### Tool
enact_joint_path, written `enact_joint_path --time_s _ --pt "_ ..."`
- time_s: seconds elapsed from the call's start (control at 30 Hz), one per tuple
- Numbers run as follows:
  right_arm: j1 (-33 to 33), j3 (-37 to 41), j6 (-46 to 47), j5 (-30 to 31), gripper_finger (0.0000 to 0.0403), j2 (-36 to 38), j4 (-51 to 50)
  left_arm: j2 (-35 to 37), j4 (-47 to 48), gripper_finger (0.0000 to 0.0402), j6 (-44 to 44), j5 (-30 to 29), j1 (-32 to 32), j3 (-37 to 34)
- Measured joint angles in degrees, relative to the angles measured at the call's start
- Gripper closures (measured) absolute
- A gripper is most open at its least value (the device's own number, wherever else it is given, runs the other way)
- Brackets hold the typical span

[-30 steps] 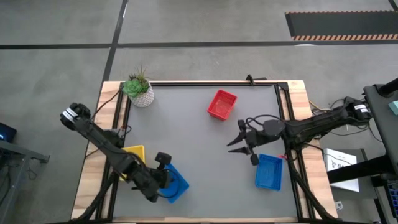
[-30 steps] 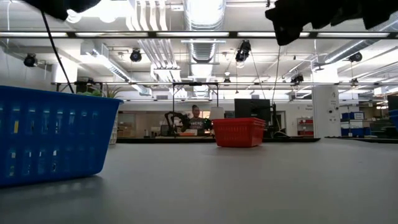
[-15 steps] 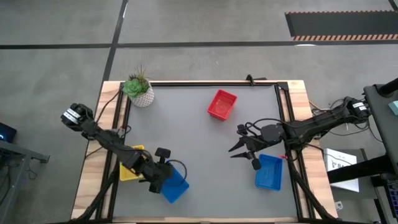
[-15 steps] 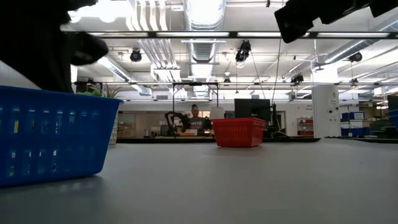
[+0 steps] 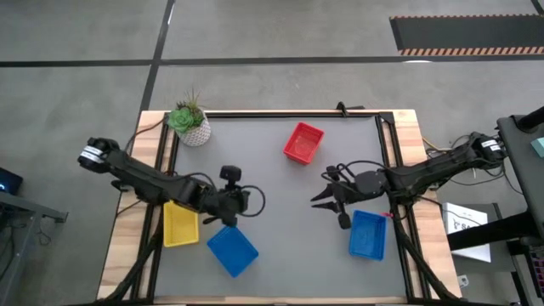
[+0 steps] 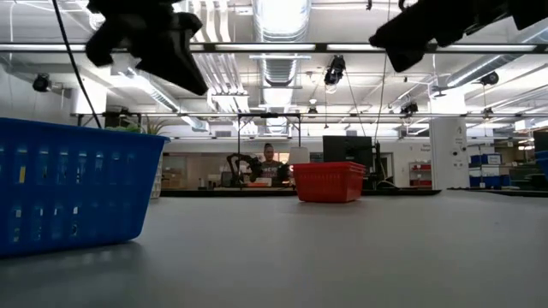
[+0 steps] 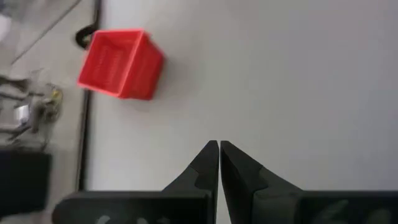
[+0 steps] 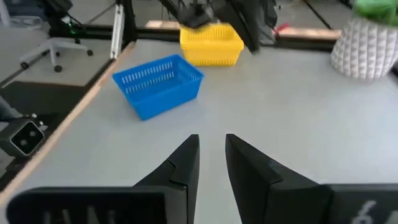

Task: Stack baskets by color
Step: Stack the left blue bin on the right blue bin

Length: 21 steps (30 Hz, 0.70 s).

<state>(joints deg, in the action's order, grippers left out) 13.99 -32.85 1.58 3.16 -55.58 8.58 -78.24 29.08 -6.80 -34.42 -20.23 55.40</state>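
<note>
Four baskets are seen in the high view: a red basket (image 5: pixel 303 143) at upper centre, a yellow basket (image 5: pixel 180 223) at lower left, a blue basket (image 5: pixel 232 250) just right of it at the bottom, and a second blue basket (image 5: pixel 367 235) at lower right. No basket is nested in another yet. The left gripper (image 5: pixel 240 202) is held empty above the bare mat at centre left, above the nearer blue basket in the frame, its fingers pressed together. The right gripper (image 5: pixel 324 198) hangs just left of the second blue basket's upper edge, its fingers parted by a narrow gap with nothing between them. The likely step is judged to be pairing the two blue baskets. A rim wall should be straddled squarely with the fingers spread wider first, and the basket should be lifted level so that it drops straight into its mate.
</note>
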Motion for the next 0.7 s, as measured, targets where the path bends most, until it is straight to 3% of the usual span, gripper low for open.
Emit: enact_joint_path --time_s 0.2,0.27,0.47,0.7 --pt "0.4 1.2 4.6 0.9 0.0343 -3.5 -0.1 4.6 0.2 0.0401 7.6 17.2 -4.4 -0.3" --pt "0.4 1.3 4.8 1.4 0.0345 -4.8 0.0 5.0 0.2 0.0401 10.6 20.2 -6.6 -0.5" --pt "0.5 1.2 4.6 1.5 0.0349 -8.1 2.4 1.5 0.2 0.0401 18.4 25.2 -12.1 -0.8" --pt "0.6 1.2 2.3 1.5 0.0349 -11.7 4.3 -6.2 1.4 0.0401 21.2 26.5 -12.1 -2.0"
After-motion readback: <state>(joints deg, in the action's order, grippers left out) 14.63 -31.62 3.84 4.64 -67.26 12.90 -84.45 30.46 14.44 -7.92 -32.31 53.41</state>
